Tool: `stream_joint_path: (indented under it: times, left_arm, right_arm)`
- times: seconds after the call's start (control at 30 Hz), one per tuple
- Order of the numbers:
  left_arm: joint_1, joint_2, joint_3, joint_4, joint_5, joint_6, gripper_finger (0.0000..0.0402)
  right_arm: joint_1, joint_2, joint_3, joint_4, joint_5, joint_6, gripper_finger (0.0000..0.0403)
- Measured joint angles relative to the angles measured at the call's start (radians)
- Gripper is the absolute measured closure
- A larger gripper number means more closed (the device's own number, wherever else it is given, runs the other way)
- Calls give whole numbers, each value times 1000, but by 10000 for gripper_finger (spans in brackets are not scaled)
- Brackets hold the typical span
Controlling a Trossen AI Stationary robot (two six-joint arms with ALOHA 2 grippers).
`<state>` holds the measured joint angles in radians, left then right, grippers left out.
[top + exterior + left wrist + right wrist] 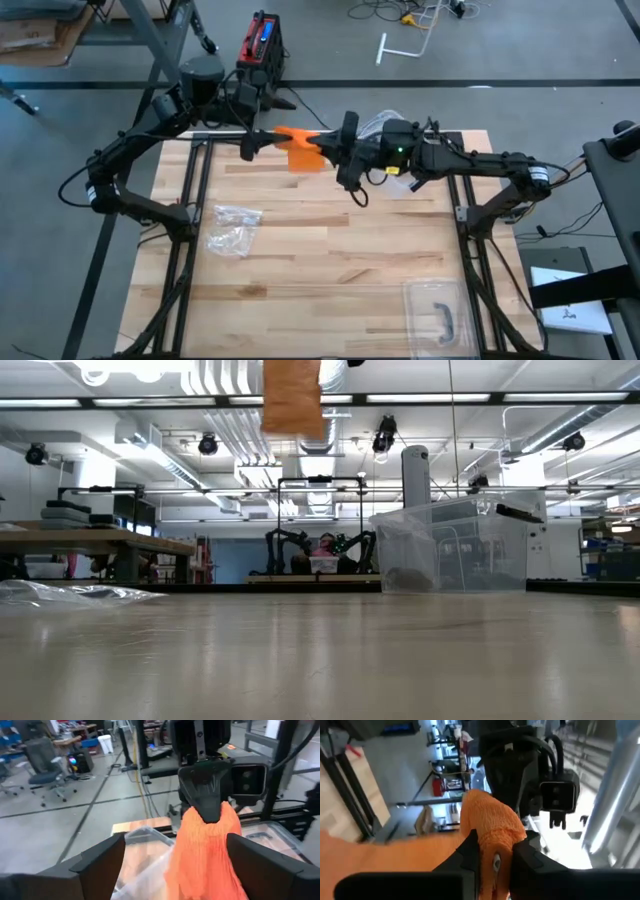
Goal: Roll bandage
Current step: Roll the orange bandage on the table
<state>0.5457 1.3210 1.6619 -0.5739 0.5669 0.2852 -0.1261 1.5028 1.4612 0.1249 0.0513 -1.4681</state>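
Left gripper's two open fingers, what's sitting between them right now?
The orange bandage, pinched by the right gripper, hangs between the left gripper's fingers, untouched; left wrist view shows it.

Crumpled clear plastic bag (232,229) at table's left; clear lid near its front-right corner.

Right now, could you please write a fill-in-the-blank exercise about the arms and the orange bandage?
1. The right gripper is shut on the ____ crinkled fabric bandage.
2. The left gripper has its fingers ____ on either side of the bandage.
3. The crumpled clear plastic bag lies on the ____ wooden table.

Missing words: orange; open; light
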Motion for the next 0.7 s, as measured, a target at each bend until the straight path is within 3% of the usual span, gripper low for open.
stream_joint_path:
  times: [0.2,0.5,0.7]
  left_arm:
    - [0,17,1,-70,112,-15,82]
    - [-2,21,0,-164,153,38,117]
    - [-6,20,0,-155,157,43,163]
  right_arm:
    - [24,7,0,5,48,-175,353]
    - [24,6,0,22,52,-216,351]
    - [24,7,0,11,53,-220,343]
